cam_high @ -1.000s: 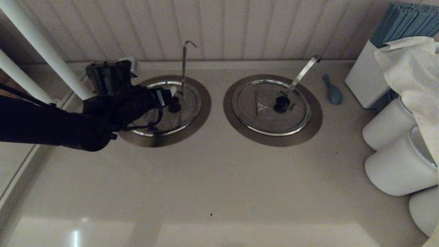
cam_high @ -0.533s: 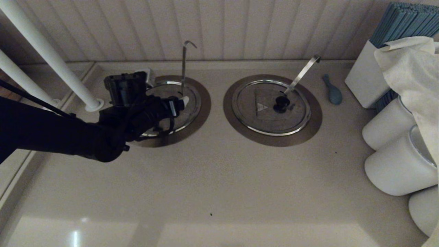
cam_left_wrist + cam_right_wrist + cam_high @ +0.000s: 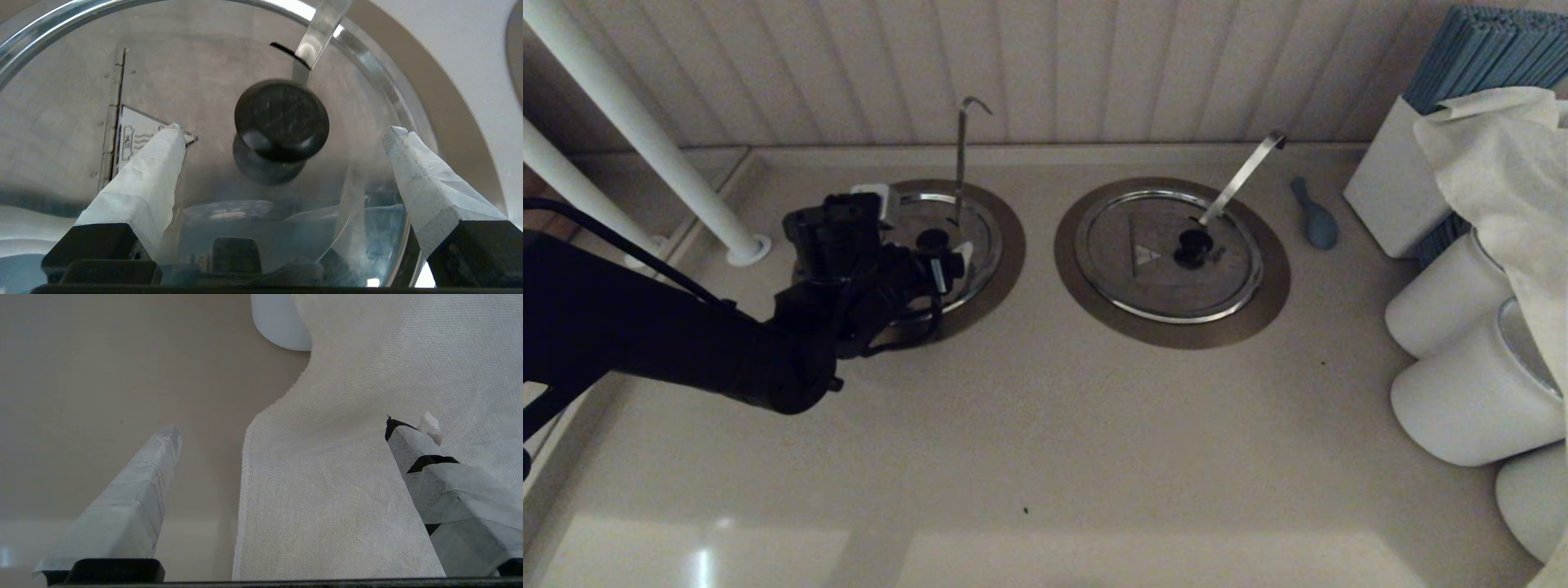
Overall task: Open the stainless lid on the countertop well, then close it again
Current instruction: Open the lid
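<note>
The stainless lid [image 3: 976, 237] lies flat in the countertop well [image 3: 1010, 245] at the back left. Its thin hook-topped handle [image 3: 961, 155] stands upright behind the black knob [image 3: 931, 239]. My left gripper [image 3: 920, 222] hovers over the lid's near-left part and is open. In the left wrist view the left gripper [image 3: 284, 130] has its taped fingers [image 3: 163, 163] on either side of the knob [image 3: 282, 120], clear of it, above the lid [image 3: 204, 81]. My right gripper [image 3: 282, 428] is out of the head view; it is open and holds nothing, over a white cloth [image 3: 347, 477].
The twin lid [image 3: 1168, 253] with a wide slanted strip handle [image 3: 1241, 175] sits to the right in its own bronze ring. A blue spoon-like piece [image 3: 1313, 216], white canisters [image 3: 1462, 392] and a draped cloth [image 3: 1503, 163] crowd the right side. White poles [image 3: 645, 131] rise at the left.
My left arm has swung forward and rightward, so the wrist sits nearer the front of the lid. The knob, hidden behind the gripper half a second ago, shows bare between the fingers.
</note>
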`<state>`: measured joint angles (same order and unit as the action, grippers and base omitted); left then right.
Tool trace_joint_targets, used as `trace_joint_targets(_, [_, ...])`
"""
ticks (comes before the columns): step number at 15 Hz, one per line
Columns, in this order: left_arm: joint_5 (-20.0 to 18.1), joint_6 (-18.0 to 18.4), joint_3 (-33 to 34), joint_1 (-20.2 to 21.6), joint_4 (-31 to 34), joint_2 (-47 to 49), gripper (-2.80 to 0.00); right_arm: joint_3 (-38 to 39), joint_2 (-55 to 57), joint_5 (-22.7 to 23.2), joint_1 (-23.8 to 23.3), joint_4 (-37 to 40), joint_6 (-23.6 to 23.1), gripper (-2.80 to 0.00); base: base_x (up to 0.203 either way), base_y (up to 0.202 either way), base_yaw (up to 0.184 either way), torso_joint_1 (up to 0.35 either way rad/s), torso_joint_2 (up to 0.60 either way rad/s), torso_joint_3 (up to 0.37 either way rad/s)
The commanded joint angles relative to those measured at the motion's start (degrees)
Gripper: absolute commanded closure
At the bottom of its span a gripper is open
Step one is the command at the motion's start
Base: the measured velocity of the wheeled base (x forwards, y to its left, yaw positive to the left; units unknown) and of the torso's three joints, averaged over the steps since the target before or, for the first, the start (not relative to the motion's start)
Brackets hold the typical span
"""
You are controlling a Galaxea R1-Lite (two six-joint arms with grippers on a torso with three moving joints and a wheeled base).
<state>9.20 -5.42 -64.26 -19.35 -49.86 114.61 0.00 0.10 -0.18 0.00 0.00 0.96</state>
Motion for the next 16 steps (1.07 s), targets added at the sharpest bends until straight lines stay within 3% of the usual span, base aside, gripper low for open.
trace_joint_targets(1, [0.03,-0.03,0.37,0.01,-0.15,0.09,-2.80,0.00,0.08,0.00,0.00,0.00,0.00,-2.80,0.000,0.000,0.000,0.000,0.00,0.000])
trace_joint_targets(10, [-0.15,0.17,0.54,1.79,-0.15,-1.05,-2.80,0.00,0.08,0.00,0.00,0.00,0.00,-2.80,0.000,0.000,0.000,0.000,0.00,0.000])
trace_joint_targets(16, [-0.06,2.52,1.33,2.30,-0.15,-0.44,-2.80,0.00,0.08,0.00,0.00,0.00,0.00,-2.80,0.000,0.000,0.000,0.000,0.00,0.000])
